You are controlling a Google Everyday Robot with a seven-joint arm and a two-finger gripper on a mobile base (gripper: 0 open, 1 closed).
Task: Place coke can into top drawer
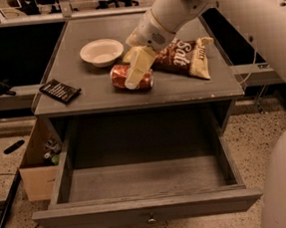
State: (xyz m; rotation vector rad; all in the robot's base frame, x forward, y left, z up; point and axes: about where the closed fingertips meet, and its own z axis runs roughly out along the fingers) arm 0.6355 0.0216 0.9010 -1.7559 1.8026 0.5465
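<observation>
One coke can point(148, 79) lies on its side on the cabinet top point(96, 96), near the chip bag point(184, 57). The gripper point(134, 74) sits over its middle, seemingly to take it; whether it grips cannot be told. Below, the top drawer point(146, 211) stands pulled open, ready to receive it.

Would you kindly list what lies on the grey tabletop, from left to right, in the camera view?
Black flat rectangular device, white round bowl, red metal coke can with the gripper right over it, brown-and-cream chip bag.
</observation>
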